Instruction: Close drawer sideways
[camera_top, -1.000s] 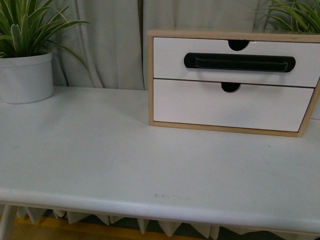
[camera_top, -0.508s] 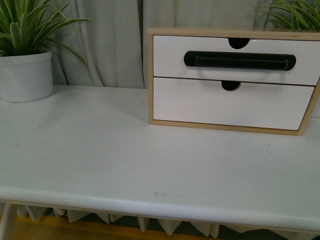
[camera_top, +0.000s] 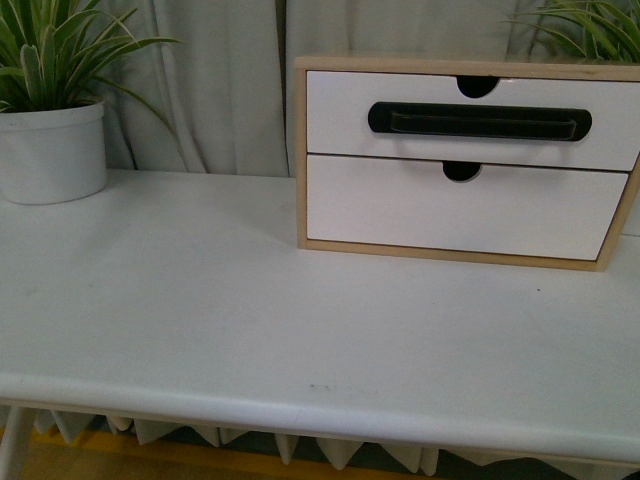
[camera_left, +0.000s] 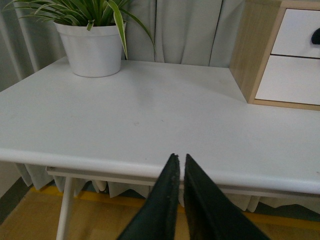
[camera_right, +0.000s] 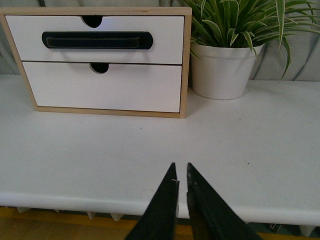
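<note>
- Left gripper (camera_left: 181, 167): two black jaws, long flat blades tapering to narrow tips, matte with a faint sheen along the inner edges.
- Right gripper (camera_right: 181, 176): same black tapered pair, wider toward the base, thin and pointed at the ends; small pale speck near one tip.
- No cables, screws or markings visible on either pair.
- Nothing of either arm visible in the front view.
</note>
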